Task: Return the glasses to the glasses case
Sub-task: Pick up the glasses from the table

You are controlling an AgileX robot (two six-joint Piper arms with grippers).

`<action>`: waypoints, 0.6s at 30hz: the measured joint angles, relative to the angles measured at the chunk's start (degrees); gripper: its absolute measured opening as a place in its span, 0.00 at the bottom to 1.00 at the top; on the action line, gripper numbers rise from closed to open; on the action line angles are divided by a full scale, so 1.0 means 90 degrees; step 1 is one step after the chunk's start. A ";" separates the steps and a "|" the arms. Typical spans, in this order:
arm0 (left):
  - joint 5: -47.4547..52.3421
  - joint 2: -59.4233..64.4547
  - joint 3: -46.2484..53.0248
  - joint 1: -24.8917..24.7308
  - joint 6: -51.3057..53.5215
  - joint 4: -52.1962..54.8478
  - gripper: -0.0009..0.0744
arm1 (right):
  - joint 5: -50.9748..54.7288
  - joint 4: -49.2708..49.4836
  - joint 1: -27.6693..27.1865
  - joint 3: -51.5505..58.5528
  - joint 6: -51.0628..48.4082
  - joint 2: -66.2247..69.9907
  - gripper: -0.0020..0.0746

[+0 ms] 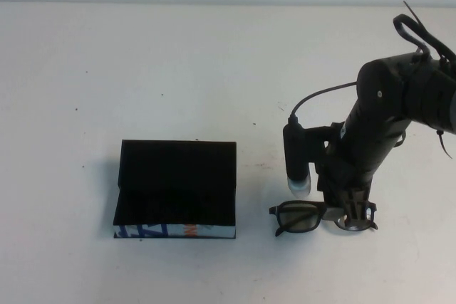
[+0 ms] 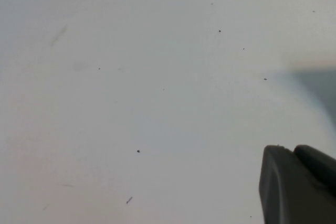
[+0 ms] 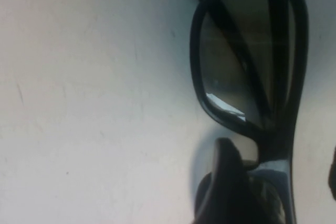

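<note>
The glasses (image 1: 299, 218) lie on the white table at the front right, dark-framed, lenses facing up. My right gripper (image 1: 350, 211) is down over their right half, open, with one finger on each side of the frame near the bridge. In the right wrist view the glasses (image 3: 247, 61) lie in the right half of the frame, one of the fingers (image 3: 226, 182) rests against the nose area, and the right gripper (image 3: 281, 177) straddles the frame. The glasses case (image 1: 176, 183) stands open to the left, black inside, with its patterned strip at the front. My left gripper (image 2: 295, 153) is shut over bare table, outside the high view.
The white table (image 1: 178, 69) stretches bare behind and between the case and the glasses. The right arm's black wrist camera (image 1: 296, 161) and its cable hang just behind the glasses.
</note>
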 joint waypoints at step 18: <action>0.0000 0.0000 0.0000 0.0000 0.0000 0.0000 0.01 | -0.0033 -0.0104 0.0000 -0.0034 -0.0111 0.0363 0.49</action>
